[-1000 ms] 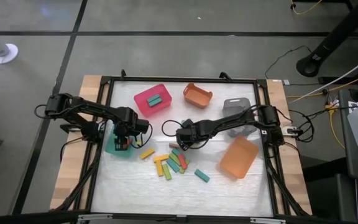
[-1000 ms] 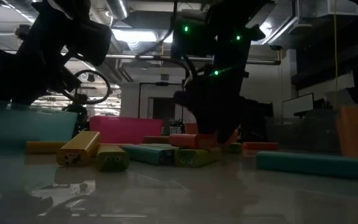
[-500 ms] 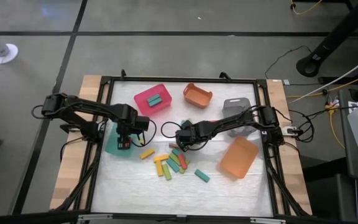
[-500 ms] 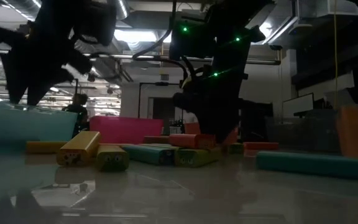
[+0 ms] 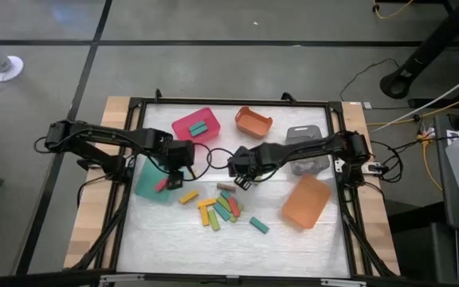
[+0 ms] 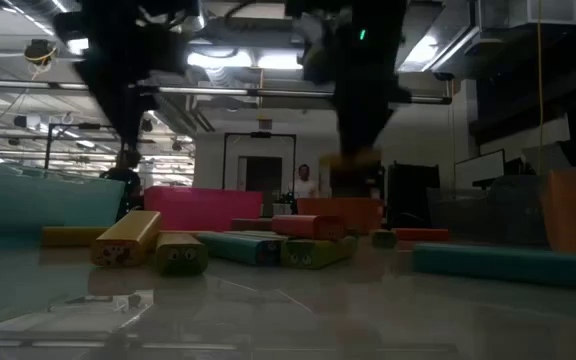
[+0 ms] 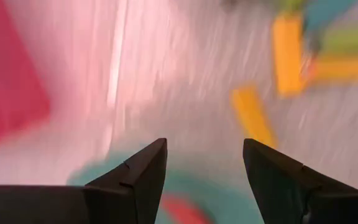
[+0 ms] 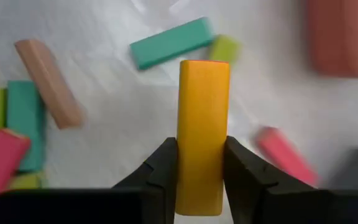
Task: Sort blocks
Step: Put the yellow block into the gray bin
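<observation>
A grey concrete floor (image 5: 46, 88) surrounds the white, black-framed table top (image 5: 293, 243) at frame centre. In the low view a dim hall with ceiling lights lies behind. A teal plastic bin (image 5: 145, 185) sits centre-left, with the left gripper (image 5: 183, 155) spread empty just above it. The right gripper (image 8: 195, 167), centre, pinches a yellow rectangular block (image 8: 201, 134). The other small coloured blocks (image 5: 221, 209) are scattered below centre.

Five bins are counted: a small orange bin (image 5: 253, 121), a large orange bin (image 5: 305, 201), one pink bin (image 5: 183, 134), one grey bin (image 5: 305, 145) and one teal bin (image 5: 143, 188). Two teal blocks are seen in the pink bin, one red block (image 5: 160, 185) in the teal bin, and one yellow block (image 8: 202, 124) in the right gripper (image 8: 201, 163). Roughly ten loose blocks (image 5: 259, 225) are spread on the table (image 5: 293, 243); the cluster cannot be counted exactly.
</observation>
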You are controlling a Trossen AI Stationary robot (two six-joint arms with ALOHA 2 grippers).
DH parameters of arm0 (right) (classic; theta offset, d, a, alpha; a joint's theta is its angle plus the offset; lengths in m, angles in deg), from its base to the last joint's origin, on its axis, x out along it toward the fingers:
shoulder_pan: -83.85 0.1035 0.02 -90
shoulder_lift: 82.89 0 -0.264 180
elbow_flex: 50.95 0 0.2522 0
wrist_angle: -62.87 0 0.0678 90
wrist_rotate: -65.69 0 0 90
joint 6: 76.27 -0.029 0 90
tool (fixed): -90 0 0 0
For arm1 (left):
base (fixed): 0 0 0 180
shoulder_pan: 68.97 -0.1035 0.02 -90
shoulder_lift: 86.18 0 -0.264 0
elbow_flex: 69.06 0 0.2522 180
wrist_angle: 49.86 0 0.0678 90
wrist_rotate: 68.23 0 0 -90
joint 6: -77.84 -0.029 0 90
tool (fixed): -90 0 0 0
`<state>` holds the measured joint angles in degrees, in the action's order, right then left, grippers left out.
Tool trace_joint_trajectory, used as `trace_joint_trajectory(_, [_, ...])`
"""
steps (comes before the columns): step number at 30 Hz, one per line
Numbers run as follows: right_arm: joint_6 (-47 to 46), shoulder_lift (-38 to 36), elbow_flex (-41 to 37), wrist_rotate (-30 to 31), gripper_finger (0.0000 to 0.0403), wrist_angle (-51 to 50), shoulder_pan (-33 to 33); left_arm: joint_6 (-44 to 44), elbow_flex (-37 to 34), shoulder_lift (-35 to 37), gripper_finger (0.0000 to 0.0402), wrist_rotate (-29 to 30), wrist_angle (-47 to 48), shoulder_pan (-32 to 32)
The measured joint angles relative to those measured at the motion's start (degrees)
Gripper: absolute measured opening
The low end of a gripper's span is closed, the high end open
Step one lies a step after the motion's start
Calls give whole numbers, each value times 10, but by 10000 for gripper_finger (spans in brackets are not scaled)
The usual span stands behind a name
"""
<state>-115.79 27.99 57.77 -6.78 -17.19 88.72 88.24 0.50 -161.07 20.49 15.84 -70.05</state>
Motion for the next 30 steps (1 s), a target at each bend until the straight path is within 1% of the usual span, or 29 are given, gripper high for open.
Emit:
trace_joint_trajectory(4, [2,-10,47,59,103,-143,0,-1,0,0,200,0,-103,0])
trace_joint_trajectory(7, [-32,-24,54,104,105,-232,0,-17,0,0,200,0,-160,0])
trace_joint_trajectory(8, [-44,-29,52,116,105,-247,0,-21,0,0,200,0,-175,0])
trace_joint_trajectory(10, [-47,-45,33,133,105,-224,0,-30,0,0,200,0,-200,0])
trace_joint_trajectory(13, [-37,-62,7,152,106,-238,-5,-30,0,0,200,0,-224,5])
trace_joint_trajectory(18, [-38,-104,-89,160,107,-233,-37,-29,0,-4,200,0,-250,28])
trace_joint_trajectory(20, [-47,-121,-139,160,107,-239,-56,-29,0,-9,200,0,-264,40])
trace_joint_trajectory(22, [-53,-138,-186,159,107,-224,-77,-30,0,-18,200,0,-270,51])
trace_joint_trajectory(25, [-54,-157,-243,157,107,-216,-106,-36,0,-39,200,0,-297,66])
trace_joint_trajectory(30, [-52,-160,-287,118,108,-196,-135,-44,-1,-83,200,0,-342,79])
